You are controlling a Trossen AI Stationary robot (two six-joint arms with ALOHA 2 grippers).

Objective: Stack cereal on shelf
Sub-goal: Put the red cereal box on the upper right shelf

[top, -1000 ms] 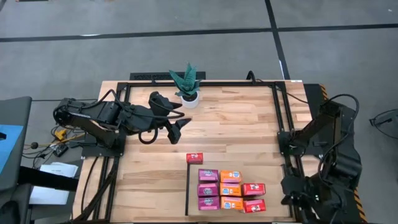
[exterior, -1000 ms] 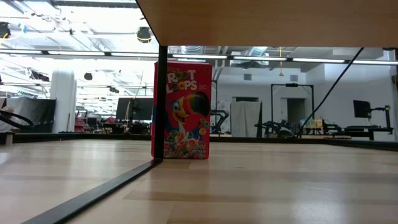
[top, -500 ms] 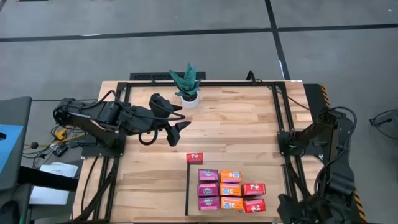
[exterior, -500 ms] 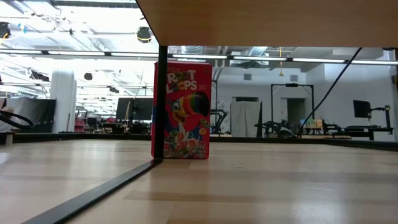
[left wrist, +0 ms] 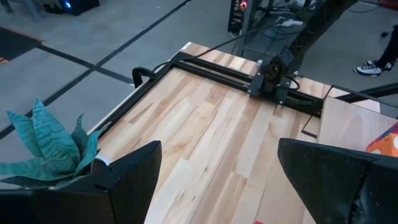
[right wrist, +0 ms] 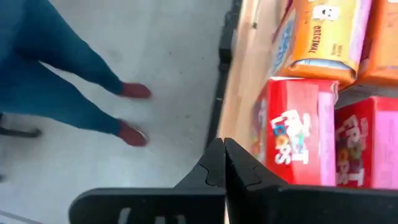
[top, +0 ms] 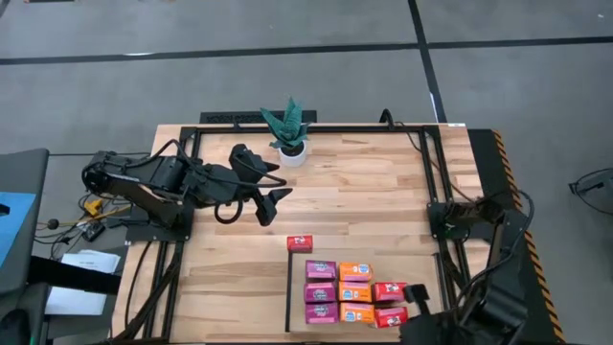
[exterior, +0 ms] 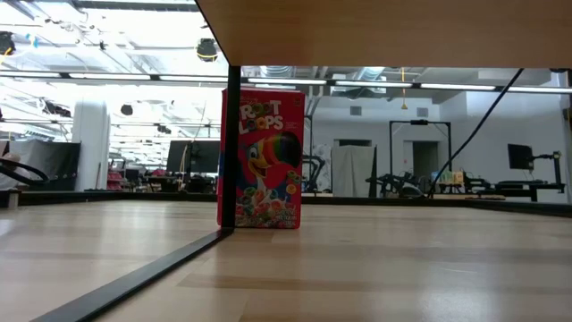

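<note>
- left gripper — fingers apart, hovering empty over the tabletop near the plant, waiting
- lone red cereal box — upright at the shelf edge, probably next
- stacked cereal boxes — rows on the shelf
- right gripper — fingers together, empty, beside the red boxes

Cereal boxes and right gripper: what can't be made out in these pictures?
- Cereal boxes, high view: printed fronts too small to read.
- Low view: only one red box shows; the shelf panel overhead cuts off the rest.
- Right gripper, high view: at the bottom edge, hidden by its own arm.
- Person's legs, right wrist view: cut off by the frame edge.
</note>
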